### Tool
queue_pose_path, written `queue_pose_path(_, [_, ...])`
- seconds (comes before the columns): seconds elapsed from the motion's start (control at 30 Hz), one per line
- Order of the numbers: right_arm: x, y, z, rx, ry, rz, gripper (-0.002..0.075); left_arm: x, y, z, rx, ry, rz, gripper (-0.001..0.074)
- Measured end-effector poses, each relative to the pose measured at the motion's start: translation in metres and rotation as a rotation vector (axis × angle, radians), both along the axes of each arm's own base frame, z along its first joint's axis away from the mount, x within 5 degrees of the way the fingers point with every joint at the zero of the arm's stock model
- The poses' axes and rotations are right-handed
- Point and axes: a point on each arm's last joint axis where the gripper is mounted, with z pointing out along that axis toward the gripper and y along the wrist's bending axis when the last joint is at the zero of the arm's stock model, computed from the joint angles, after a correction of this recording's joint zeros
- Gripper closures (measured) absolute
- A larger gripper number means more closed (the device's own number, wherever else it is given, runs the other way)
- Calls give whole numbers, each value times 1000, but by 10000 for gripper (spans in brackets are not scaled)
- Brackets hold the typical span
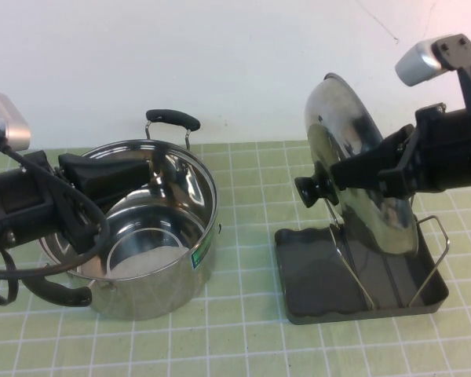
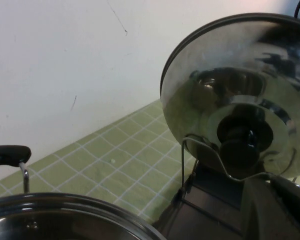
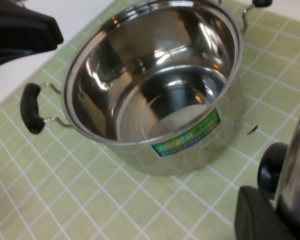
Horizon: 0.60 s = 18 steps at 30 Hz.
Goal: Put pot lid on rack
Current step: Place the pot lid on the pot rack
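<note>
While the lid (image 1: 359, 169) is tilted over the rack (image 1: 359, 279), the right gripper (image 1: 330, 182) grips it.

Nearest, the rack's tray and wire loops sit right of the open pot (image 1: 145, 228). Right jaws close on the lid beside its black knob (image 1: 312, 190); the rim is still up off the tray. Left gripper (image 1: 90, 177) hovers over the pot; its jaws are shut on nothing. Risk: if released before the rim seats between loops, the lid may tip or roll off.
</note>
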Motion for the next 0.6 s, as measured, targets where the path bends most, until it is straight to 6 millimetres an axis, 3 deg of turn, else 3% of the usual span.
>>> queue_pose_path(0.37, [-1,-3,-4,-55,4,7,639,0,0,0,-2,10,-1,734])
queue_pose_path(0.6, [-1,-3,-4,-55,4,7,432,0,0,0,-5,16,-1,734])
